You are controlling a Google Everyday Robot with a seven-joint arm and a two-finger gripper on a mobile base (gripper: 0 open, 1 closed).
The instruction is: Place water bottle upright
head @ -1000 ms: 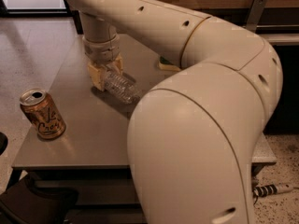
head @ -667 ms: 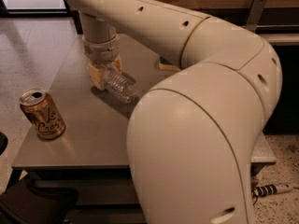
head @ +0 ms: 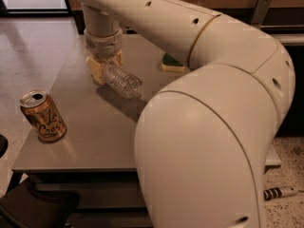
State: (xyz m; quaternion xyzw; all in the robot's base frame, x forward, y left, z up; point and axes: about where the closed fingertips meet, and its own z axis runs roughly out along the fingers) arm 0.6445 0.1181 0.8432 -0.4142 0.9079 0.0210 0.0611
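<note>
The water bottle (head: 123, 82) is clear and ribbed. It is held tilted over the grey table (head: 90, 137), its base pointing toward the front right and its neck end up between the gripper's fingers. The cap is hidden. My gripper (head: 105, 66) hangs down from the arm at the table's back left. Its yellowish fingers (head: 96, 70) are closed on the neck end of the bottle. The bottle's lower end is at or just above the tabletop.
A gold-orange LaCroix can (head: 43, 116) stands upright near the table's front left edge. A yellow-and-green sponge (head: 172, 63) lies at the back, behind the arm. The arm's large elbow (head: 204, 151) blocks the table's right side. Floor lies left of the table.
The gripper and the bottle have shifted very slightly up and back. The can has not moved.
</note>
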